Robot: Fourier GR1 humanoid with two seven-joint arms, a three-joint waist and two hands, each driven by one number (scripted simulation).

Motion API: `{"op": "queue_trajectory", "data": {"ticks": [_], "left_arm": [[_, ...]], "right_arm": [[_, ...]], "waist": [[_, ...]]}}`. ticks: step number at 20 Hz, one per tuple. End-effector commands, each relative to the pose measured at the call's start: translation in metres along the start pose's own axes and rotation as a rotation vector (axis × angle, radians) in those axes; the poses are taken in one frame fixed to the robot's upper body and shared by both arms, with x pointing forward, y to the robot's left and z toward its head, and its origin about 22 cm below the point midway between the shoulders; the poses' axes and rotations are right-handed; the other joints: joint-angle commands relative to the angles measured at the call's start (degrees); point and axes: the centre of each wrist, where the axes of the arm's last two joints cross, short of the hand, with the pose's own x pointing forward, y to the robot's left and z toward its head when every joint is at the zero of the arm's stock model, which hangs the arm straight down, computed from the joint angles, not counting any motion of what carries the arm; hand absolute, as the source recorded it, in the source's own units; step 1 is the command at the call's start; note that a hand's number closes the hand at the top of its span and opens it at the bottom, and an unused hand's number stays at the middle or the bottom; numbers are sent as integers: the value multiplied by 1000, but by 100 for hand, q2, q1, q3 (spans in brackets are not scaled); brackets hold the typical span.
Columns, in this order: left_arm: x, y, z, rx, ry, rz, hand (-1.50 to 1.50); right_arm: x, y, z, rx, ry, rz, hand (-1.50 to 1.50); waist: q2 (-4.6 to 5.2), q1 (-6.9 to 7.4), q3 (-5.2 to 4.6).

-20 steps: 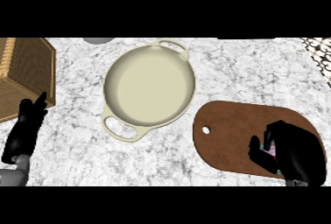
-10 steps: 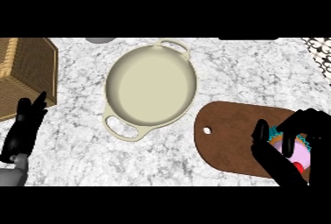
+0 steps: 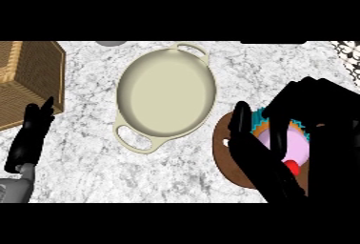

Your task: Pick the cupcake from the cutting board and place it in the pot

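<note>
My right hand (image 3: 313, 107) fills the right of the head view, raised close to the camera, its fingers and thumb curled round the cupcake (image 3: 297, 147). The cupcake shows pink frosting, a red cherry and a teal wrapper between the fingers. Beneath it, the brown cutting board (image 3: 226, 150) is mostly hidden; only its left end with the hanging hole shows. The cream oval pot (image 3: 166, 90) with two loop handles stands left of the hand, with nothing inside. My left hand (image 3: 29, 138) rests open at the left edge.
A woven wicker basket (image 3: 28, 76) stands at the back left, just above my left hand. A grey round object (image 3: 109, 43) peeks in at the top edge. A dark patterned object (image 3: 349, 50) sits at the top right corner. Marble counter surrounds the pot.
My right hand closed round the cupcake and rose off the cutting board toward the camera, shifting left toward the pot. The view has shifted slightly. The left hand stayed put.
</note>
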Motion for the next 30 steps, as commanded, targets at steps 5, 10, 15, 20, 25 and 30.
{"op": "queue_trajectory", "data": {"ticks": [5, 10, 15, 20, 25, 30], "left_arm": [[-1, -11, 4, -15, -9, 2, 0], [3, 16, -9, -9, -11, -13, 0], [-1, -8, 5, -9, -9, 8, 0], [5, -9, -3, -21, -18, -11, 0], [-5, -12, -11, -23, -28, 1, 0], [12, -11, -3, -33, -35, -13, 0]], "right_arm": [[67, 22, -61, 131, 106, 5, 150], [59, 63, -95, 235, 159, 10, 150], [69, 104, -107, 311, 160, -13, 150], [62, 146, -124, 427, 229, -29, 150], [61, 164, -126, 513, 313, -144, -150], [47, 183, -120, 390, 331, -375, -150]], "waist": [[15, 91, 2], [50, 79, 6], [37, 113, 11], [69, 164, 8], [66, 152, 6], [91, 261, 14]]}}
